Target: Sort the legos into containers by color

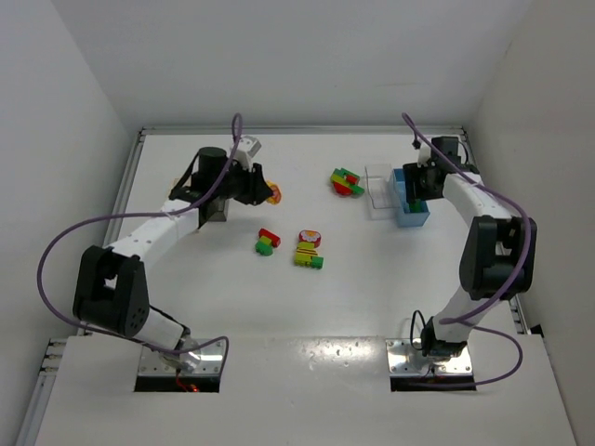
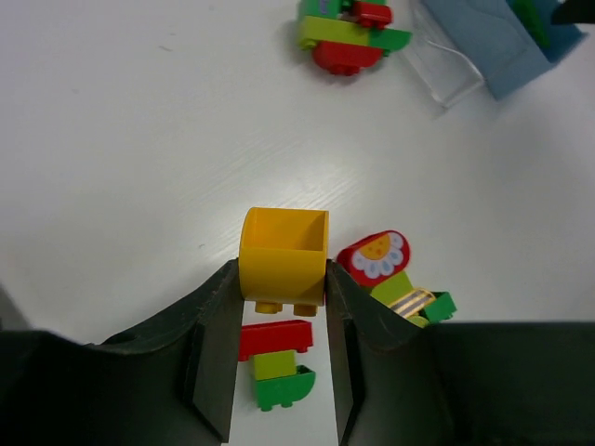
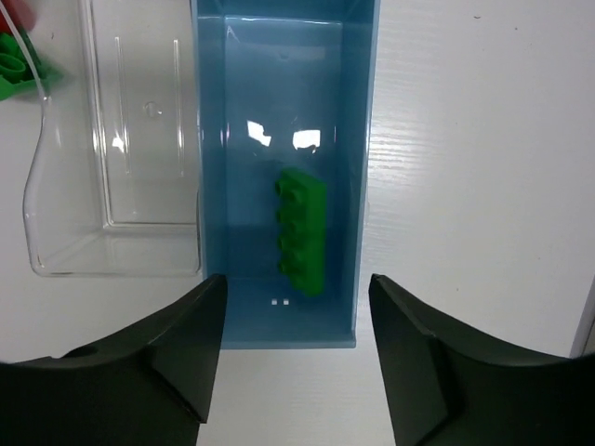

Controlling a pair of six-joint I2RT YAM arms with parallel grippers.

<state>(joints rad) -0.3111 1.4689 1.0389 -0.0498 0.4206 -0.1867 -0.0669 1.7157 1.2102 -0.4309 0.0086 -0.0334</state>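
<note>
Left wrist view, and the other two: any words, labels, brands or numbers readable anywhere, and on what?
No readable word, number or brand in any view.
On the red brick: only a printed daisy picture, no letters.
On the light blue bin: two tiny white marks on its floor, too small to read.
On the clear bin and the yellow brick: nothing printed that shows.
</note>
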